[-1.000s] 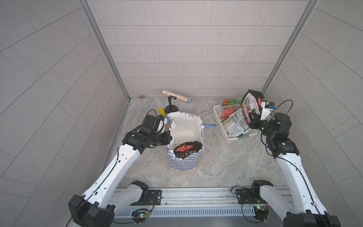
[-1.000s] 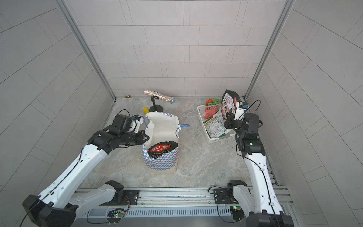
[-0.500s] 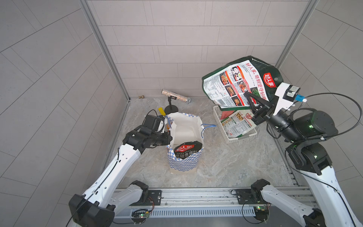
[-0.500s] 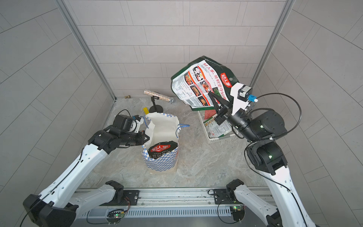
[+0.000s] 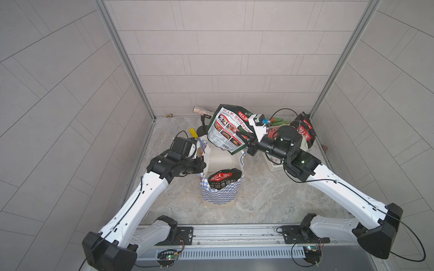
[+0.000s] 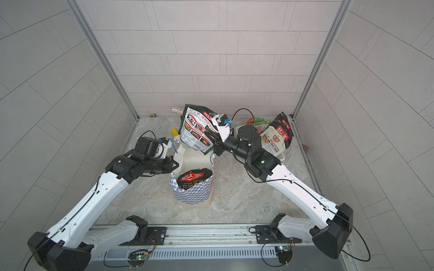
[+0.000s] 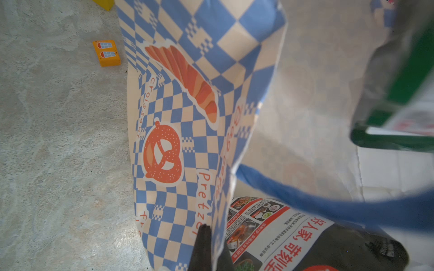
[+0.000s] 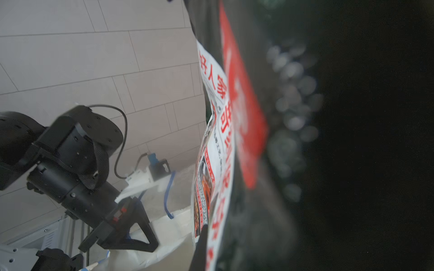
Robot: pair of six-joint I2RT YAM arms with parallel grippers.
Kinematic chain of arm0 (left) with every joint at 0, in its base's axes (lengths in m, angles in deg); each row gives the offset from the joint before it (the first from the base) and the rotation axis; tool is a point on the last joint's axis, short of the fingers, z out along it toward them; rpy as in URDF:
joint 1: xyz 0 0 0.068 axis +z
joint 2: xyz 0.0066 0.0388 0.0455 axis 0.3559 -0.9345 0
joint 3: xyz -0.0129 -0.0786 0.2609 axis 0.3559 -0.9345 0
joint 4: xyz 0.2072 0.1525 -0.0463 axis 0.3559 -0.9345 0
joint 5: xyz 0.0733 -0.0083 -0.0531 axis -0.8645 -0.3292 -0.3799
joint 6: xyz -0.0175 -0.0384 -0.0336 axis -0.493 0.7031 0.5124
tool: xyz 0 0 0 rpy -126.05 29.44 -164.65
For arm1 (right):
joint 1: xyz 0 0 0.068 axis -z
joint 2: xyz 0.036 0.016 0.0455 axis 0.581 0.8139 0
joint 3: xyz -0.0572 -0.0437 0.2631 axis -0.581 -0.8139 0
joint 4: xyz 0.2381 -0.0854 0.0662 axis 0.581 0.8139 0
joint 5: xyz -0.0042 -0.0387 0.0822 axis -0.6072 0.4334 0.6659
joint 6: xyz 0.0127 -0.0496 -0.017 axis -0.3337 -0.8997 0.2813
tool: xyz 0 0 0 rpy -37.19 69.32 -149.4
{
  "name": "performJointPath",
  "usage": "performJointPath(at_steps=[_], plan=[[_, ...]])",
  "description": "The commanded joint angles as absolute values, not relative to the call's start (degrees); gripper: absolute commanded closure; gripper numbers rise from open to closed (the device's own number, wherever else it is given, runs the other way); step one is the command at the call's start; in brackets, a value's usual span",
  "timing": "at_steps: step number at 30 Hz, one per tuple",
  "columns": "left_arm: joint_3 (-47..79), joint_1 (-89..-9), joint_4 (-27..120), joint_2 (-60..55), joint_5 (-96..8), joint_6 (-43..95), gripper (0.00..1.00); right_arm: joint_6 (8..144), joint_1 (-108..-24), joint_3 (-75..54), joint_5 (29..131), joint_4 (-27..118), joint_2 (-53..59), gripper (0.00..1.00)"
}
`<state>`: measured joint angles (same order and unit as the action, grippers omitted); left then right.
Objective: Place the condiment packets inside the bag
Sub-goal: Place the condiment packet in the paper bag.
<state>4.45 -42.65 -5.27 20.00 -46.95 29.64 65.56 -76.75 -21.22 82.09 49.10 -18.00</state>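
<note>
Packets sat in three places. A green packet hung tilted over the far side of the bag's mouth, pinched at its right edge by the right claw, whose jaws were closed on it. A dark packet stood inside the bag against its near wall, its top above the rim. A maroon packet leaned in the white basket at the bench's far right corner, with other packets behind it, largely hidden by the right arm.

The bag stood upright near the middle of the bench, mouth open. The left claw was clamped on the bag's left rim, one finger outside the checkered wall and one inside.

The bench was grey-beige marbled stone. Pale grey tiled walls closed it in at the back and both sides, with metal posts at the two far corners. A metal rail ran along the front edge and carried both arm bases. A glittery tube sat on a black stand near the back edge, and a yellow block lay just behind the bag.
</note>
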Motion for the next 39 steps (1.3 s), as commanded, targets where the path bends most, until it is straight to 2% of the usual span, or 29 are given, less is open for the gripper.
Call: performJointPath(at_steps=[1,6,11,20,27,32,35,39], plan=[[3.5,-42.6,-6.4,19.9,-49.3,28.4,1.0,60.2,-77.0,-23.3,83.5,46.2,-24.4,1.0],[3.9,-42.5,-6.3,19.8,-48.8,28.5,1.0,50.5,-77.0,-26.0,90.0,54.1,-26.3,1.0],[4.0,-42.5,-6.1,19.9,-48.4,28.7,1.0,42.0,-76.9,-23.1,96.9,61.4,-25.2,1.0],[4.2,-42.5,-4.9,20.9,-46.4,28.7,1.0,39.2,-77.1,-17.3,106.6,68.2,-16.1,1.0],[4.0,-42.6,-5.0,20.5,-46.6,28.5,1.0,33.4,-77.3,-16.6,108.9,78.0,-13.3,1.0],[4.2,-42.5,-5.0,20.3,-46.6,28.5,1.0,31.3,-78.0,-16.3,108.5,78.7,-11.0,1.0],[4.0,-42.5,-5.1,20.3,-46.7,28.6,1.0,30.9,-78.5,-16.9,108.1,77.3,-9.7,0.82],[4.0,-42.5,-5.2,20.0,-46.9,28.4,1.0,31.3,-78.6,-17.7,106.9,76.0,-10.1,0.7]])
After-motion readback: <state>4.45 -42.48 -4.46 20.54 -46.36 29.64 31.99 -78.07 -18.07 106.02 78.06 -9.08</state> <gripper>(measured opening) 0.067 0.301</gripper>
